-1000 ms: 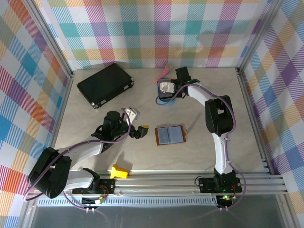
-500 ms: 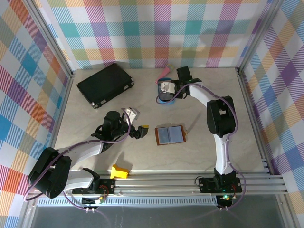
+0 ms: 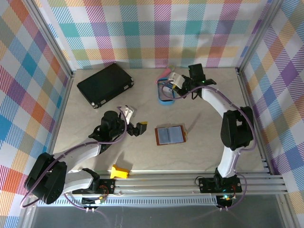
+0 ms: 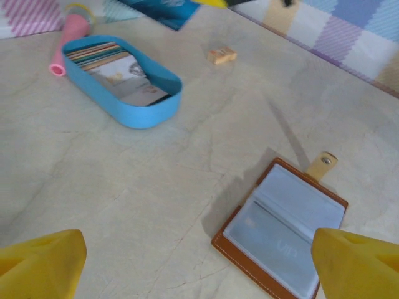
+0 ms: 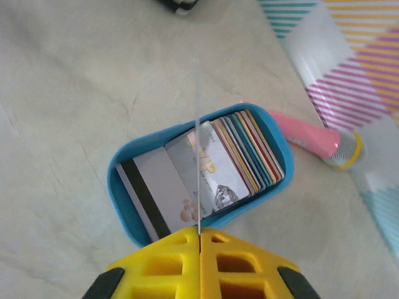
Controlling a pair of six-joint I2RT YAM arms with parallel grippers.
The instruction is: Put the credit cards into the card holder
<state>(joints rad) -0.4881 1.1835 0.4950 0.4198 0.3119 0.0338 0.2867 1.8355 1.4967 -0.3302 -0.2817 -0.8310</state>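
The card holder [image 3: 170, 135] [image 4: 283, 227] lies open on the table, brown with a grey-blue lining and its snap tab pointing right. My left gripper [image 3: 136, 128] [image 4: 199, 265] hovers just left of it, open, with nothing between its yellow fingertips [image 4: 40, 261]. More credit cards [image 5: 249, 152] stand packed in the blue oval tray [image 3: 165, 99] [image 5: 121, 187] [image 4: 134, 115]. My right gripper [image 3: 174, 84] [image 5: 200, 233] is above the tray's near rim, shut on one thin credit card [image 5: 197, 143] seen edge-on, pointing up out of the pads.
A large black case [image 3: 105, 84] lies at the back left. A pink tube [image 3: 166, 71] [image 5: 308, 140] rests behind the tray. A small tan block [image 4: 222, 55] sits past the tray. A yellow plastic piece [image 3: 119, 172] lies by the front rail.
My right gripper has risen from the tray, with a card pinched in it. The left gripper has shifted slightly and stays open.
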